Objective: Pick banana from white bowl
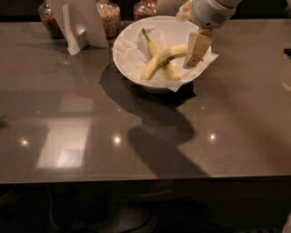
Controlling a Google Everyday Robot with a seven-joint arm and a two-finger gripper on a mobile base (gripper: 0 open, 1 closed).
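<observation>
The white bowl [122, 53] stands at the back of the table, right of centre, lined with crumpled white paper. Two bananas lie crossed in it. The banana [157, 65], pale yellow and gently curved, runs from the bowl's lower left up to the right. A shorter, greener banana [152, 44] lies under it, stem pointing to the back. My gripper [198, 49] hangs over the bowl's right side, right at the pale banana's right end. Its white wrist [210, 11] reaches in from the top right.
Three glass jars of grain [109, 18] stand along the table's back edge. A folded white card stand [77, 22] is left of the bowl. The dark glossy table [136, 136] ends at a front edge near the bottom.
</observation>
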